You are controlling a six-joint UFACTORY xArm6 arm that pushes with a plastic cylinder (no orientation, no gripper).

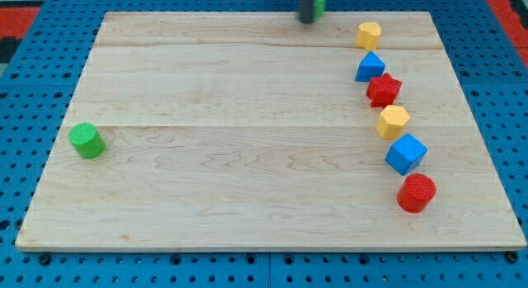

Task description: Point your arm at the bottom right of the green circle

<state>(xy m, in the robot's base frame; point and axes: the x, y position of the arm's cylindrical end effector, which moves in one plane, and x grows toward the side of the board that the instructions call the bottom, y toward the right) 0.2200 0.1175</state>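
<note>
green circle [87, 140] sitting way over at the view's left, about mid-height on the desk [247, 156], all alone and well apart from everything else. short ribbed cylinder, bright green, flat top, looks 3d-printed. pale wooden desk made of planks with visible grain, resting on blue pegboard [25, 90].

six other blocks strung in a loose line down the view's right: yellow block [369, 34] up top, blue triangle-ish block [370, 67], red star [384, 89], yellow hexagon [393, 121], blue cube [406, 153], red circle [416, 193] at the bottom. so two yellow, two blue, two red, two green counting the one partly behind my rod.

my tip [308, 21] at the view's top edge, dark rod with a bit of green just beside it, left of the yellow block and far from the green circle. no gripper to speak of, just the rod, so nothing held or clamped.
</note>
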